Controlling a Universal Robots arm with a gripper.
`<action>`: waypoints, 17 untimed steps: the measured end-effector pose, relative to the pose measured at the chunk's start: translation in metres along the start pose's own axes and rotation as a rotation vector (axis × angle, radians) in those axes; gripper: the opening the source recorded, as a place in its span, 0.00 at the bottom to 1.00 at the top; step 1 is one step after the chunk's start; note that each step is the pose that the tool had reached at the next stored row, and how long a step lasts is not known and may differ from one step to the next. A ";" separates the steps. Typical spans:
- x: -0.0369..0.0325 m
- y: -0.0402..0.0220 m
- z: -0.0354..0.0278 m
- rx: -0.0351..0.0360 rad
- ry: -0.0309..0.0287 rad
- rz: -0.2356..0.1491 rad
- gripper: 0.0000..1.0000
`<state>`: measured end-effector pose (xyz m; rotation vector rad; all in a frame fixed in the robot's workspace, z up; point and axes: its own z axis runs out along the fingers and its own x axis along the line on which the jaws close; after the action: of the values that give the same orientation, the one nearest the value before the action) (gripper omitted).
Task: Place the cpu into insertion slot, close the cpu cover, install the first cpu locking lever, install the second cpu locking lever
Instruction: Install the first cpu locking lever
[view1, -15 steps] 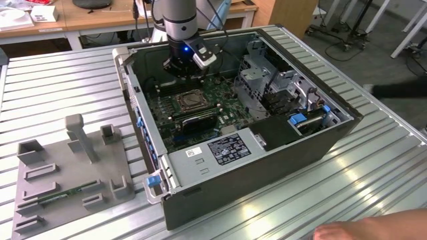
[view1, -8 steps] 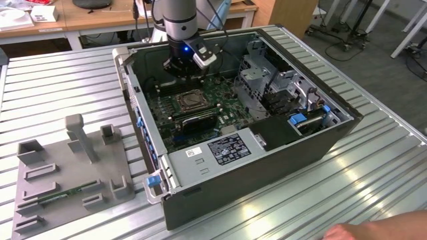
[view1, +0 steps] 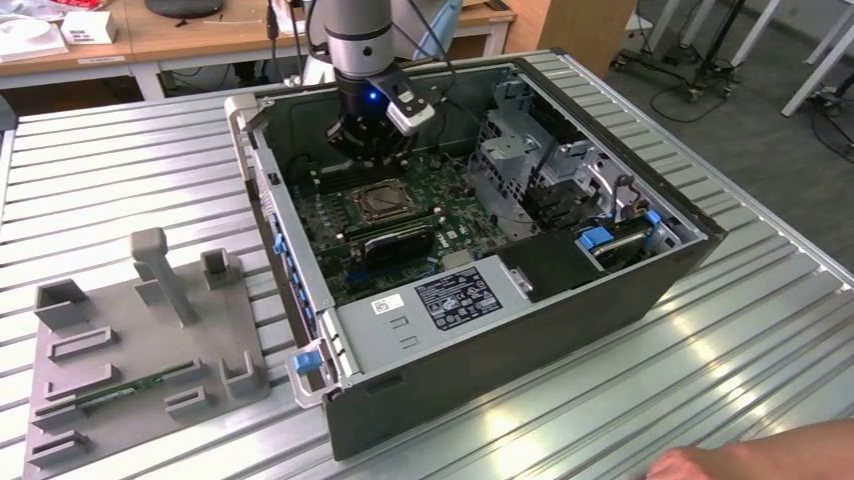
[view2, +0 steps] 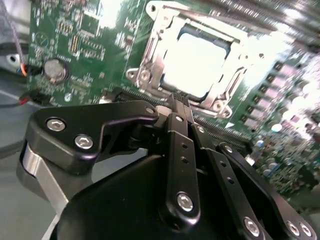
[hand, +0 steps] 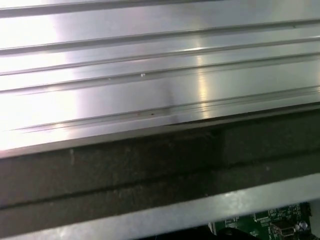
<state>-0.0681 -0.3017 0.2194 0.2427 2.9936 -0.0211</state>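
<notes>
The open computer case (view1: 627, 290) lies on its side, with my gripper (view1: 370, 160) reaching down into it just behind the insertion slot (view1: 380, 203). In the second wrist view the cpu (view2: 197, 60) sits in the slot with its bright silvery top showing. The cpu cover (view2: 152, 50) lies down around the cpu as a metal frame. My gripper (view2: 178, 102) is shut, its black fingertips (view2: 181, 122) pressed together right at the socket's near edge. I cannot tell whether they touch a locking lever.
A grey fixture (view1: 147, 330) with upright posts and pockets stands on the slatted aluminium table (hand: 150, 65) at the exterior view's left. A person's hand (view1: 747, 458) rests at the lower right corner. Drive cages (view1: 561, 190) and a power supply (view1: 441, 300) crowd the case.
</notes>
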 end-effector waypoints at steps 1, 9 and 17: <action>0.0000 0.0000 -0.0001 0.0128 0.0002 -0.002 0.10; -0.0005 -0.0009 -0.0029 0.0626 0.0369 -0.010 0.10; -0.0019 -0.0063 -0.0055 0.0702 0.0706 -0.012 0.10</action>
<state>-0.0681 -0.3080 0.2251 0.2386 3.0681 -0.1214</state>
